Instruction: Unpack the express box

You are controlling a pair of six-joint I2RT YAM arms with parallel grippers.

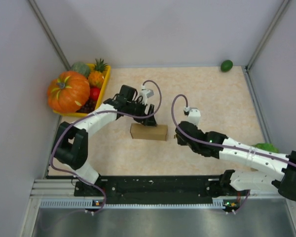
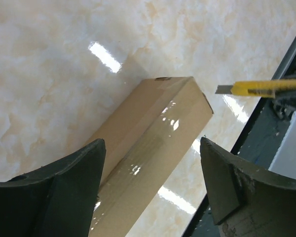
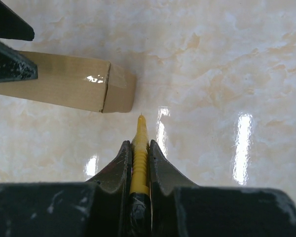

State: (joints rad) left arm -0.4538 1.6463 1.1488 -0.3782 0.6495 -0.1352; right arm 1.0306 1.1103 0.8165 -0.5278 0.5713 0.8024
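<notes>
Beneath both pincers spreads the pale marbled table (image 1: pixel 217 98). Well behind the left pincer (image 2: pixel 152 143) and off to its left, a yellow fruit tray (image 1: pixel 106 81) holds a large pumpkin (image 1: pixel 68 92), a small pineapple (image 1: pixel 96 76) and other fruit. Directly under that pincer lies the express box (image 1: pixel 148 132), a brown oblong carton resting on a long side. The left pincer is spread wide with one finger on either side of the carton and grips nothing; whether either finger touches the cardboard I cannot tell. The right pincer (image 3: pixel 138 144) is clamped tight on a yellow utility knife (image 3: pixel 139 163). Its blade (image 2: pixel 224 89) reaches out just ahead of the fingertips toward the box's end face, close to it but apart.

I judge the task to be barely begun. Glossy clear tape (image 2: pixel 172 116) runs along the top seam, unbroken as far as it shows, and the flaps are shut. Slitting the seam, folding the flaps back and lifting out the contents all remain.

What the carton holds is unseen. Its end away from the knife lies uncovered beyond the left pincer's fingers. Far ahead of the right pincer a small green fruit (image 1: pixel 227 65) sits at the table's corner, and another green thing (image 1: pixel 266 146) is half hidden by the right arm; I cannot name it.
</notes>
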